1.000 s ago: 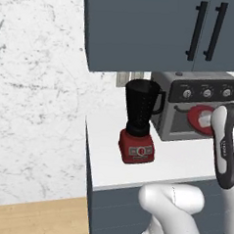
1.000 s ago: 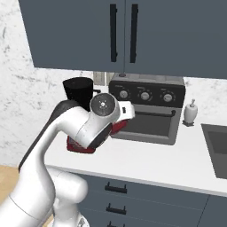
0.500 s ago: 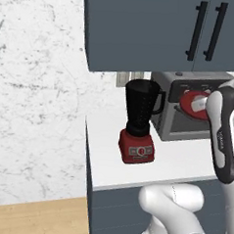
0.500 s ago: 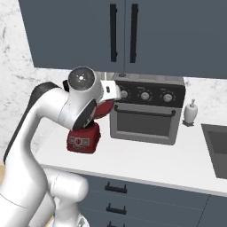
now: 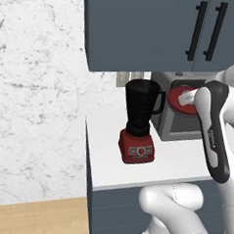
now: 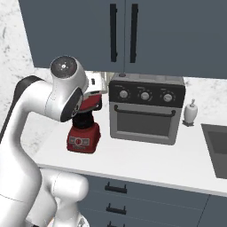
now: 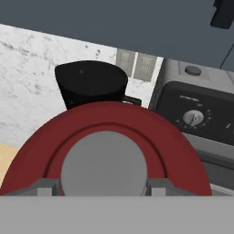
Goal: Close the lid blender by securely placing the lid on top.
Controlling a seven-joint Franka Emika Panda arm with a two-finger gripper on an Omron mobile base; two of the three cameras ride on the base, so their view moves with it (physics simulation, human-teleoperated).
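The blender [image 5: 141, 108], a dark jar on a red base [image 5: 136, 148], stands on the counter with its top uncovered. My gripper [image 5: 188, 98] is shut on the red lid [image 5: 177, 102], holding it in the air to the right of the jar, near its top. In the hand view the lid [image 7: 109, 132] is close up, and the finger pads [image 7: 43, 187] press either side of its grey knob [image 7: 104, 167]. The jar's open top [image 7: 91, 84] lies just beyond the lid. In the right base view my arm covers the jar, leaving the lid [image 6: 91, 103] and the red base [image 6: 83, 138] in sight.
A grey toaster oven [image 6: 146, 111] with knobs stands right beside the blender. Dark wall cabinets [image 5: 158, 28] hang low over both. A white bottle [image 6: 190, 113] and a sink [image 6: 217, 148] are further right. Bare counter [image 5: 106, 157] lies in front of the blender.
My gripper has carried the lid upward and leftward, from in front of the toaster oven toward the top of the blender jar. The blender has stayed put.
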